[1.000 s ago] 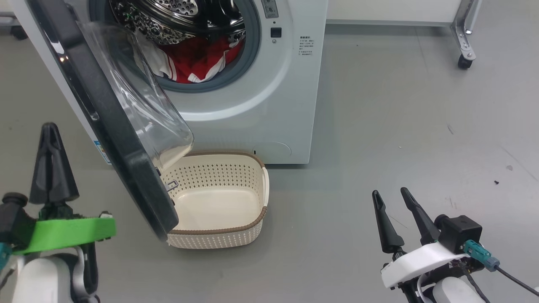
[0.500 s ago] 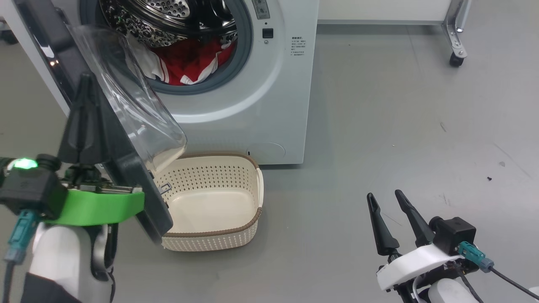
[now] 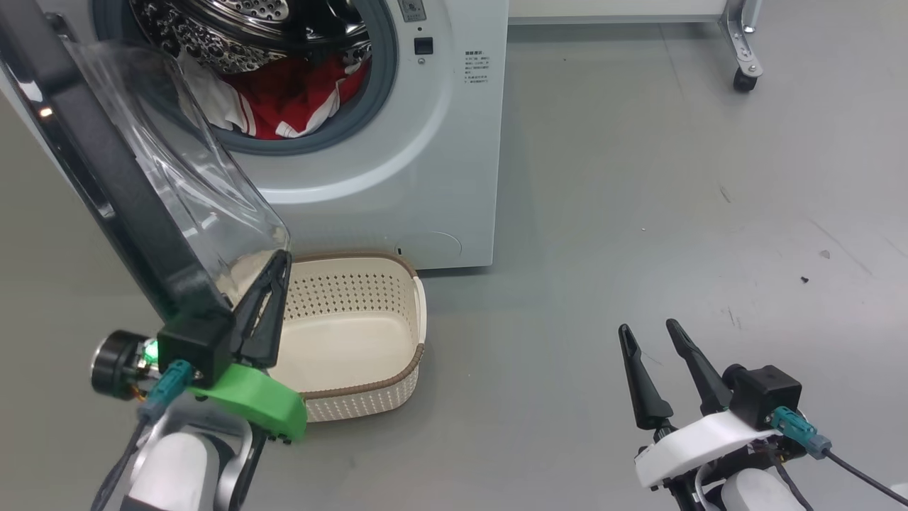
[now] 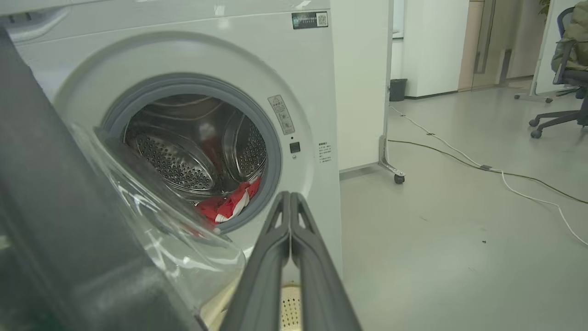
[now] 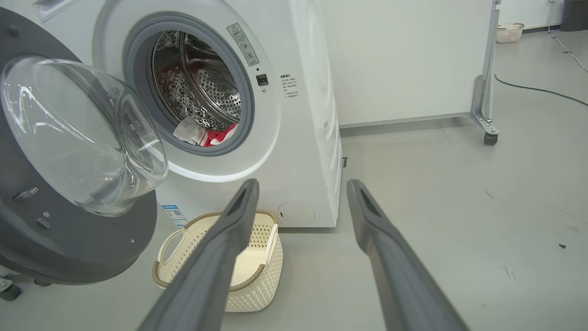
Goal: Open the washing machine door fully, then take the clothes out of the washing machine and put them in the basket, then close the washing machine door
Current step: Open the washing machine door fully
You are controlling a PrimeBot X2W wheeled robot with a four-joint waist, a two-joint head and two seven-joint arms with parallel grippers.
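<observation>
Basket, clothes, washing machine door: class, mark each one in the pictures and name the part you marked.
basket [image 3: 340, 291], head view, perforated back wall.
clothes [image 3: 291, 99], head view, red fabric in the middle of the pile.
washing machine door [image 5: 78, 133], right wrist view, clear glass bowl.

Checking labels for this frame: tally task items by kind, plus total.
White front-loading washing machine: 1
Round black-rimmed glass washing machine door: 1
Cream perforated plastic basket: 1
Heap of red-and-white fabric clothes: 1
Total: 4
</observation>
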